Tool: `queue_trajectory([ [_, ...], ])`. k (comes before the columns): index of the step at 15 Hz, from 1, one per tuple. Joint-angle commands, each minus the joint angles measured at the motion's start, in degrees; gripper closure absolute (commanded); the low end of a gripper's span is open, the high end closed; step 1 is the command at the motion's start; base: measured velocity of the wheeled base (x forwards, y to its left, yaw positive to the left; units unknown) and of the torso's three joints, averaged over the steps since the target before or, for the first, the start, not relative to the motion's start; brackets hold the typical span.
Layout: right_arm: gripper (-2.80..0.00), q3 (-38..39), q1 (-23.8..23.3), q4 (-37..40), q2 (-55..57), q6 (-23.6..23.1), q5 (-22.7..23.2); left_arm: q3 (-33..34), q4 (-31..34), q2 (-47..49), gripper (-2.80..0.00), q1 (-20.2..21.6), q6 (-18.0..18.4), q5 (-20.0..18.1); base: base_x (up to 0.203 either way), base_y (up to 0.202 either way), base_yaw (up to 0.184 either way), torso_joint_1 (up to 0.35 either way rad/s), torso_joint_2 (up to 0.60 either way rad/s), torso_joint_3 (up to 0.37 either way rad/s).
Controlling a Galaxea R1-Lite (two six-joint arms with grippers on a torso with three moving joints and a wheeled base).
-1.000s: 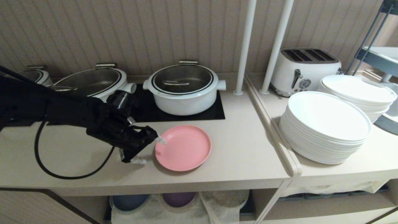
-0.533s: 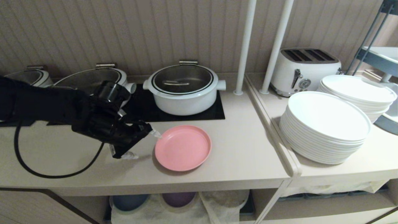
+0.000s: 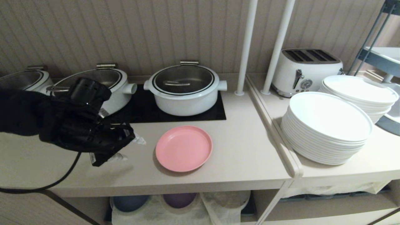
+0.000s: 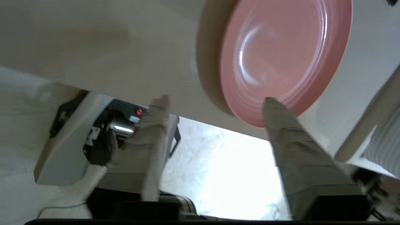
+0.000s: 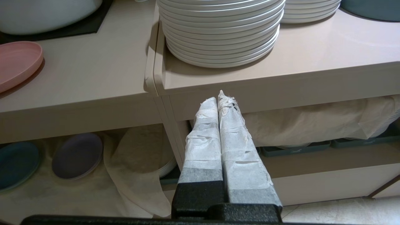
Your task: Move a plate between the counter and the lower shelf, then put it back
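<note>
The pink plate [image 3: 183, 148] lies flat on the beige counter [image 3: 243, 162], in front of the black hob. My left gripper [image 3: 131, 149] hangs above the counter a short way left of the plate, open, with nothing between its fingers. The left wrist view shows the plate [image 4: 281, 56] beyond the left gripper [image 4: 215, 100], apart from both taped fingertips. Under the counter is the lower shelf [image 3: 156, 212] with its white cloth. My right gripper [image 5: 220, 95] is parked low in front of the shelf divider, shut and empty; the plate [image 5: 15, 62] is off to its side.
Three white pots [image 3: 184, 89] sit on and beside the hob. A toaster [image 3: 304, 70] and stacks of large white plates [image 3: 326, 128] fill the right counter. A blue plate [image 3: 129, 201] and a purple plate [image 3: 179, 198] lie on the shelf cloth. Two white poles [image 3: 247, 47] rise behind.
My left gripper has pulled back to the left, from one fingertip over the plate's left rim to a clear gap beside it. The plate has not moved.
</note>
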Motion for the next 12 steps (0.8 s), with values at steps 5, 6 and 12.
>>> queue_trajectory([
  [5,0.00,0.00,0.01,-0.06,0.00,0.03,-0.01,4.87,-0.15,-12.64,0.00,-0.07,3.11,10.15,0.000,0.000,0.000,0.000,0.00,0.000],
  [6,0.00,0.00,0.01,0.02,0.00,0.03,-0.01,5.98,-0.15,-15.20,0.00,-0.07,4.80,11.08,0.000,0.000,0.000,0.000,0.00,0.000],
  [12,0.00,0.00,0.01,-0.07,0.00,0.03,-0.01,14.47,-0.05,-29.95,0.00,0.01,18.67,15.66,0.000,0.000,0.000,0.000,0.00,0.000],
])
